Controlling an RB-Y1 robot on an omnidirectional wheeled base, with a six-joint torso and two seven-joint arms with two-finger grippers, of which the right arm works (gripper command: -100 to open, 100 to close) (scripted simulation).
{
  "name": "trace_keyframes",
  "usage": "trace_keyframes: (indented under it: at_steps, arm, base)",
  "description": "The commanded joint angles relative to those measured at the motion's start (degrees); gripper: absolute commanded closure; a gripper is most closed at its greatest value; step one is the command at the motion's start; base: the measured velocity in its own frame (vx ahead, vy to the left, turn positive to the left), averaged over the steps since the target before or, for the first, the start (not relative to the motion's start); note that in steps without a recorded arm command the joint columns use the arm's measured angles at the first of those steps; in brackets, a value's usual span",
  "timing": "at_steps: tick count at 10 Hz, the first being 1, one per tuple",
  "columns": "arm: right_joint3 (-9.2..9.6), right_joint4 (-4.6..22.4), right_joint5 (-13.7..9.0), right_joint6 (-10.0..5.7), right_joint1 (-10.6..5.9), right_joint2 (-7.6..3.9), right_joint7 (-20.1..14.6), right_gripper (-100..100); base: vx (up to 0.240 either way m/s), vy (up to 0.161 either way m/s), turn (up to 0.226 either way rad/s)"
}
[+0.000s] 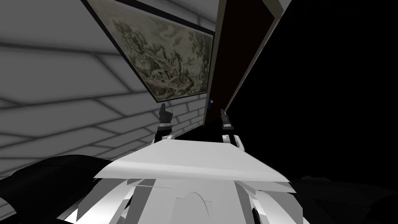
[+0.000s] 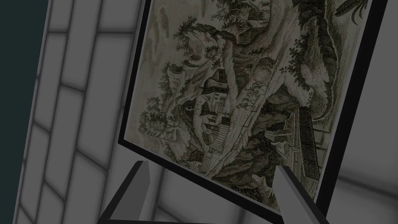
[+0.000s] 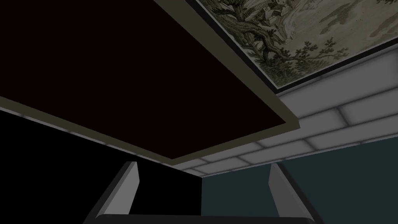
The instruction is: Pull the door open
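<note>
The right gripper (image 3: 204, 190) holds its fingers spread wide with nothing between them, pointing at the dark brown door (image 3: 128, 77) close ahead. A small knob (image 1: 211, 102), hard to make out, seems to sit at the door's left edge. The left gripper (image 2: 212, 190), equally wide and empty, hangs left of the door. A black area (image 1: 330, 97) lies to the door's right.

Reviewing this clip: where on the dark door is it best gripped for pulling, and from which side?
Probably the small pale knob at the door's edge beside the framed picture: it is the only feature showing on the flat panel. Come straight at it from the front and straddle it. The right gripper, open, is nearest.
</note>
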Motion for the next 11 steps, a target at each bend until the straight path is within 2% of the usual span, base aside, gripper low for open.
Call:
trace_keyframes:
  at_steps: [1, 11]
  arm:
    - [0.21, 2.04, 1.30, 0.06, -0.98, -0.43, 1.82, -100]
    - [1.41, 13.12, 8.38, 0.40, -6.33, -2.76, 11.37, -100]
  base:
    - [0.104, -0.089, 0.079]
    - [0.076, -0.087, 0.094]
